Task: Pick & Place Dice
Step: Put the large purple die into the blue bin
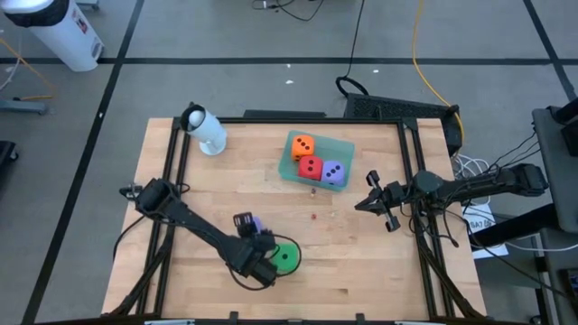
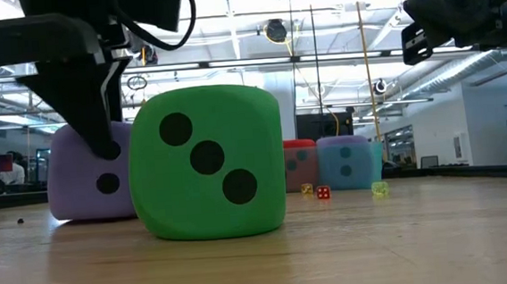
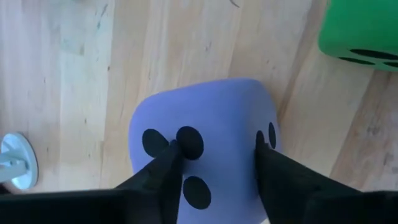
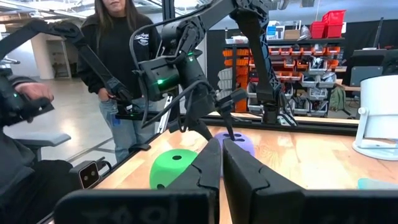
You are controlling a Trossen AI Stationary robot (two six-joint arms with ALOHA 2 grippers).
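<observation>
A purple die (image 3: 205, 118) rests on the wooden table next to a green die (image 1: 286, 257), near the table's front edge. My left gripper (image 3: 217, 149) reaches down over the purple die, open, both fingertips over it. In the low view one finger (image 2: 100, 126) hangs in front of the purple die (image 2: 78, 186). A teal tray (image 1: 345, 147) at the far middle holds an orange, a red and a second purple die. My right gripper (image 1: 363, 204) hovers shut at the table's right side, holding nothing. My left gripper comes at the purple die steeply from above, with its fingertips (image 3: 174, 152) over the die's pipped face and one edge (image 3: 264, 140). The die sits flat on the table. Whether the fingers touch it I cannot tell.
A white cylinder-shaped device (image 1: 206, 131) stands at the table's far left corner. Three tiny dice (image 2: 323, 192) lie on the wood near the tray. A person (image 4: 121, 56) stands beyond the table's left side. Bare wood lies between the tray and the green die.
</observation>
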